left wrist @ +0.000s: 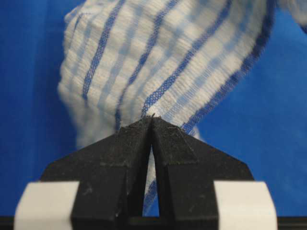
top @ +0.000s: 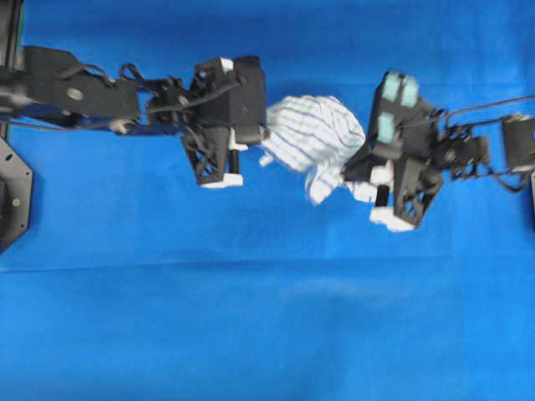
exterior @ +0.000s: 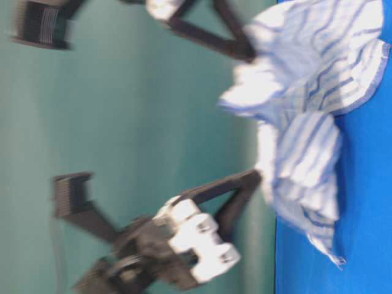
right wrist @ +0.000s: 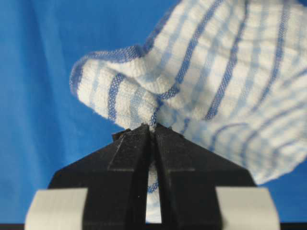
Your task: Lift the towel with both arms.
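Observation:
The towel (top: 313, 138), white with thin blue stripes, is bunched between my two grippers over the blue sheet. My left gripper (top: 264, 144) is shut on the towel's left edge. In the left wrist view the fingertips of that gripper (left wrist: 152, 120) meet, with towel (left wrist: 168, 57) cloth pinched between them. My right gripper (top: 361, 171) is shut on the right edge. The right wrist view shows the right gripper (right wrist: 152, 127) clamping a fold of towel (right wrist: 230, 81). In the table-level view the towel (exterior: 306, 92) hangs from two black fingers, its pinched ends off the sheet.
The blue sheet (top: 251, 317) covers the whole table. A black arm mount (top: 12, 200) sits at the left edge. A teal wall (exterior: 122, 122) fills the background of the table-level view.

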